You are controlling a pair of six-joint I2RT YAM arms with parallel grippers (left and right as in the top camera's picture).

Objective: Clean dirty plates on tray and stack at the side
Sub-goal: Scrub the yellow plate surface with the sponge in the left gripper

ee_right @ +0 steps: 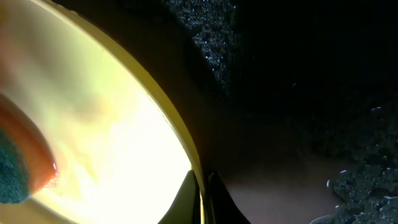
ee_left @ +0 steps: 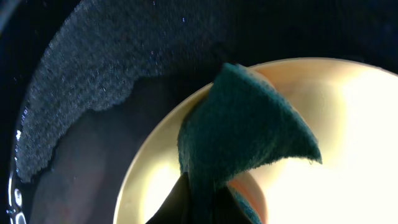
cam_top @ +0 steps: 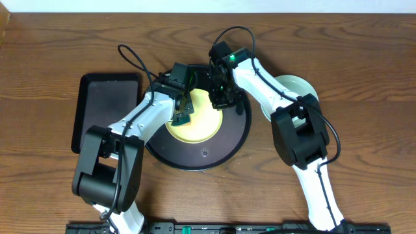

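Pinching a green sponge (ee_left: 249,137), the left gripper (cam_top: 182,114) presses it onto the yellow plate (cam_top: 198,130). The right gripper (cam_top: 223,101) is clamped on that plate's far rim. The plate lies inside the round black tray (cam_top: 224,146), with bare tray around it. A pale mint plate (cam_top: 294,88) sits just outside the tray's edge.

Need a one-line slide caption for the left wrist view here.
Left gripper holds a teal sponge over the pale yellow plate lying in the black tray.

Wrist views dark, blurred; yellow plate (ee_left: 348,155) glares overexposed.
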